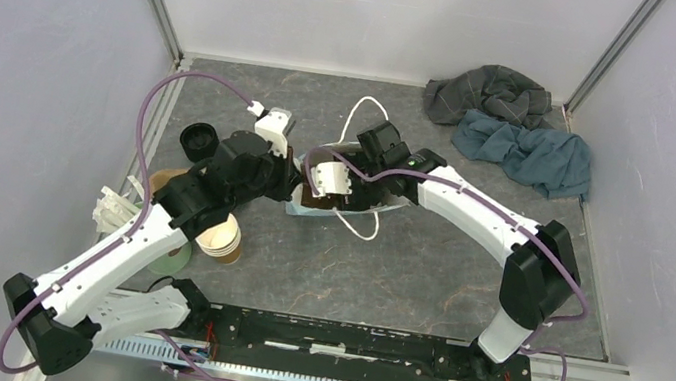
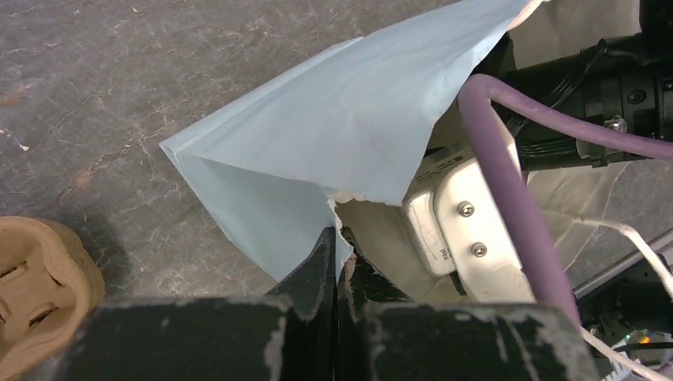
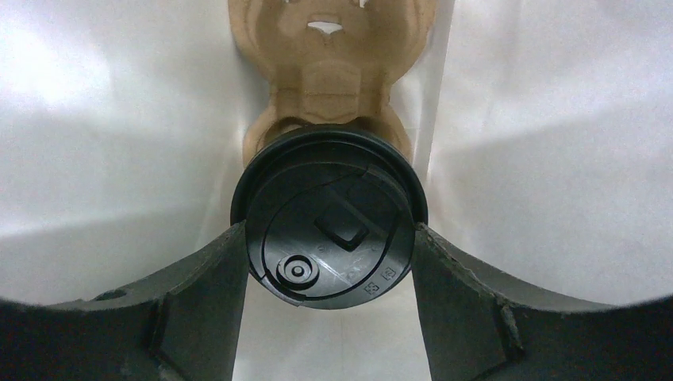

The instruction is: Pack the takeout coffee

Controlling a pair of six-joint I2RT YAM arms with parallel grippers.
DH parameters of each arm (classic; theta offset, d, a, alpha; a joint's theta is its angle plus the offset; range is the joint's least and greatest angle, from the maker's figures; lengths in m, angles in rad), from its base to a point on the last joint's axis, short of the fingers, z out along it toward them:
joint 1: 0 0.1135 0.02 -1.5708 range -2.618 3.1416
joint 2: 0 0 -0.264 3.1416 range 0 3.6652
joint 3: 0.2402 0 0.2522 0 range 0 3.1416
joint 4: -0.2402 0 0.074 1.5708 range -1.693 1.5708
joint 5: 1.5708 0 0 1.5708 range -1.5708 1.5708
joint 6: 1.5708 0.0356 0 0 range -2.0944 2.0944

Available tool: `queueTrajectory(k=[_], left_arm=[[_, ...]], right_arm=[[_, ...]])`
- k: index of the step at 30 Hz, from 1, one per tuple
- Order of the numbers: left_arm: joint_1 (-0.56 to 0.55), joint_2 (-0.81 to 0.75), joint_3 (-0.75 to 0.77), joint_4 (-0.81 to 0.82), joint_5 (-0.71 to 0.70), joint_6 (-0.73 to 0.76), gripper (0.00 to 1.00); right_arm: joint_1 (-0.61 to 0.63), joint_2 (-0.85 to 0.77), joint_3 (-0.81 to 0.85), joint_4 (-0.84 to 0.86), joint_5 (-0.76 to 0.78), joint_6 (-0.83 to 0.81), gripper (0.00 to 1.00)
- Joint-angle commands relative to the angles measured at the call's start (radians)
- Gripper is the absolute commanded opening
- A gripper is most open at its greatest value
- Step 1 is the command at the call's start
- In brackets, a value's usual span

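The takeout coffee [image 3: 329,230] shows its round black lid in the right wrist view. My right gripper [image 3: 329,258] is shut on it, one finger pressed against each side of the lid. It hangs inside a pale paper bag [image 3: 555,159], just over a brown cardboard cup carrier [image 3: 325,71] in the bag. From above, the bag [image 1: 306,208] lies mid-table with my right gripper [image 1: 327,181] reaching into its mouth; the coffee is hidden there. My left gripper [image 2: 340,246] is shut on the torn edge of the bag [image 2: 341,119], holding the mouth up.
A stack of lidless brown cups [image 1: 224,237], a pale green cup [image 1: 170,258] and a black lid [image 1: 199,140] sit at the left. Another cardboard carrier [image 2: 36,286] lies beside the bag. Two crumpled cloths [image 1: 515,126] lie at the back right. White bag handles [image 1: 366,109] loop out.
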Motion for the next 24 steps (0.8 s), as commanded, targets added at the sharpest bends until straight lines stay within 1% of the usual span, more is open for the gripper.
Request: queueTrajectory(k=[1, 5, 13, 17, 24], left_arm=[[-0.002, 0.033, 0.099, -0.056, 0.007, -0.083, 0.02], [-0.001, 0.077, 0.156, -0.132, -0.041, -0.106, 0.02], [0.008, 0.171, 0.245, -0.229, -0.109, -0.121, 0.02], [0.014, 0.23, 0.289, -0.304, -0.174, -0.134, 0.02], [0.042, 0.269, 0.317, -0.321, -0.214, -0.126, 0.02]], right_arm=[[0.007, 0.008, 0.039, -0.127, -0.058, 0.083, 0.0], [0.007, 0.049, 0.079, -0.174, -0.061, 0.083, 0.0], [0.004, 0.136, 0.145, -0.2, -0.036, 0.078, 0.0], [-0.004, 0.182, 0.135, -0.19, 0.005, 0.067, 0.0], [-0.015, 0.243, 0.1, -0.162, 0.081, 0.101, 0.0]])
